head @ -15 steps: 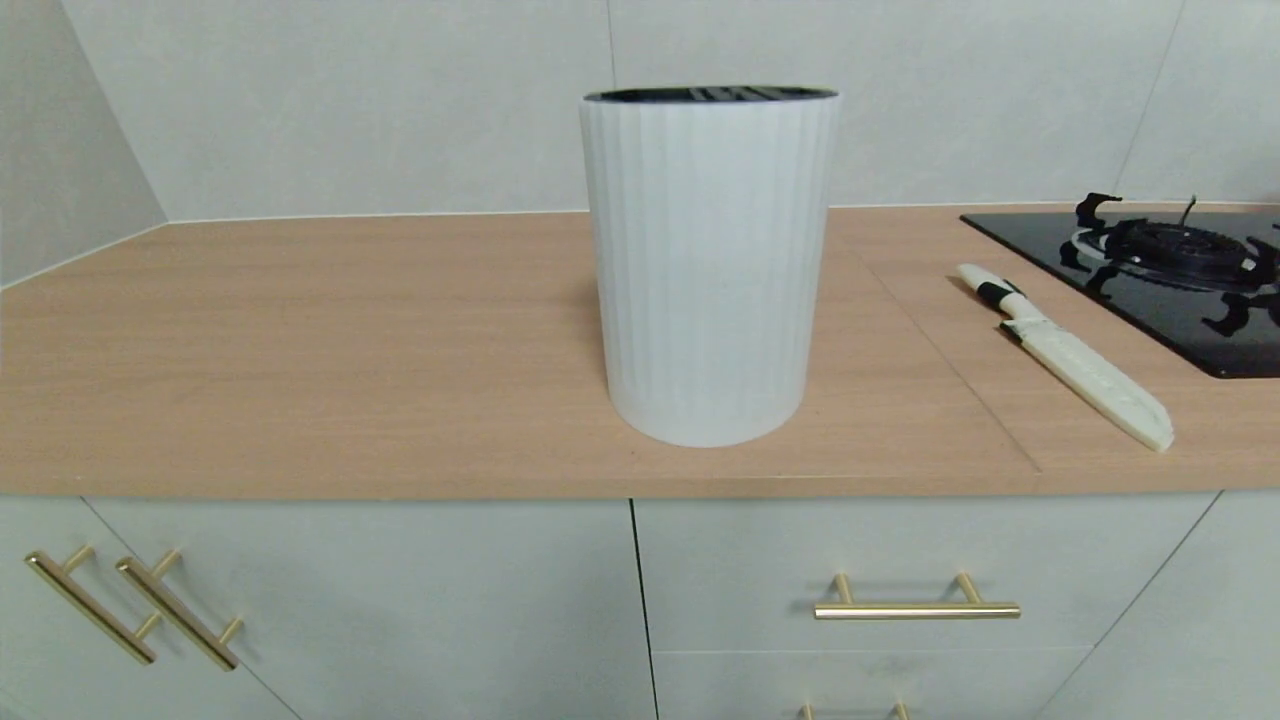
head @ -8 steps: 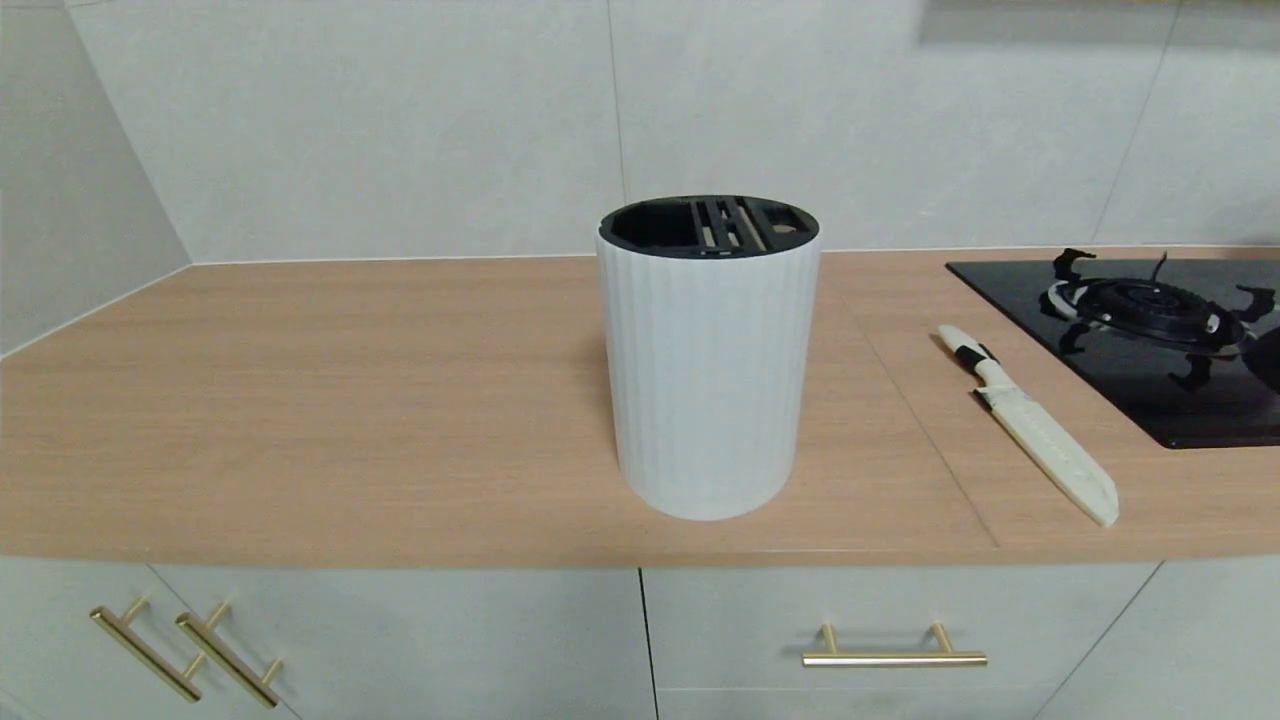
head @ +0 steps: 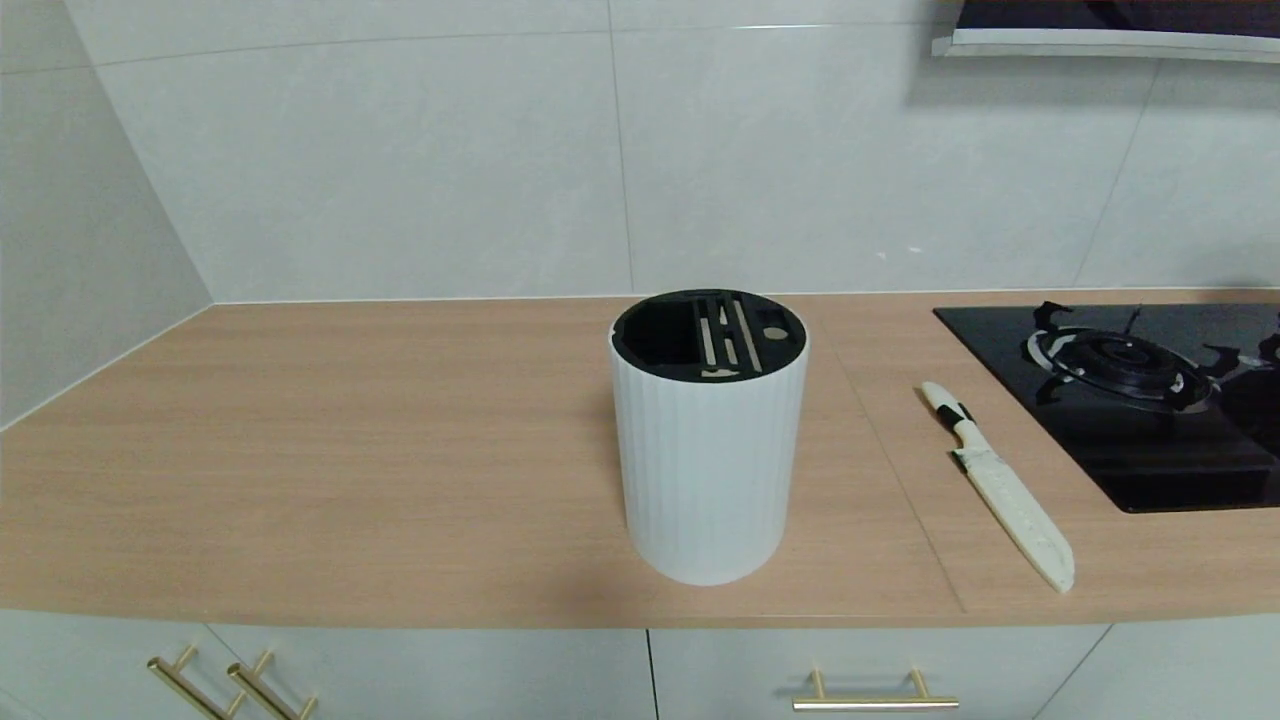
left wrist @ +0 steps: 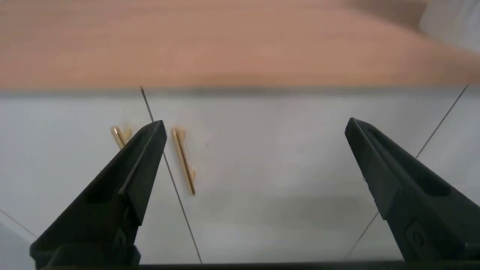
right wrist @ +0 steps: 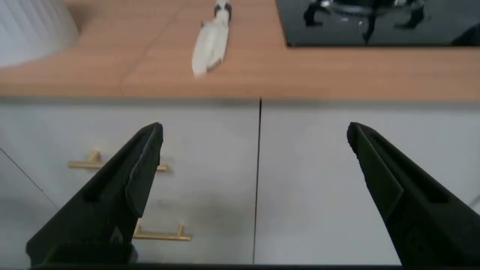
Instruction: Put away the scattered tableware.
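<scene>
Both sets of jaws stand spread wide with nothing between them. The left gripper [left wrist: 255, 127] and the right gripper [right wrist: 253, 129] each hang low, facing the cabinet fronts [left wrist: 285, 187] under the counter [head: 350, 450]. The knife [head: 1000, 490] lies flat at the lower right of the head view, handle toward the wall and tip close to the counter's front edge. Well apart from it, at frame centre, stands the white ribbed holder [head: 708, 450], whose black top is cut with narrow slots and a wider opening. The hob [head: 1120, 420] sits at the right edge, just beyond the knife. The knife looks like the piece to stow, and nothing has been picked up yet. An arm rising from so low could catch the counter's lip. The thin blade lies flush on the wood, so closing fingers may skid over it or nudge it, and a push toward the near edge could send it off. A tilted blade may jam at a slot, or knock the tall holder over.
</scene>
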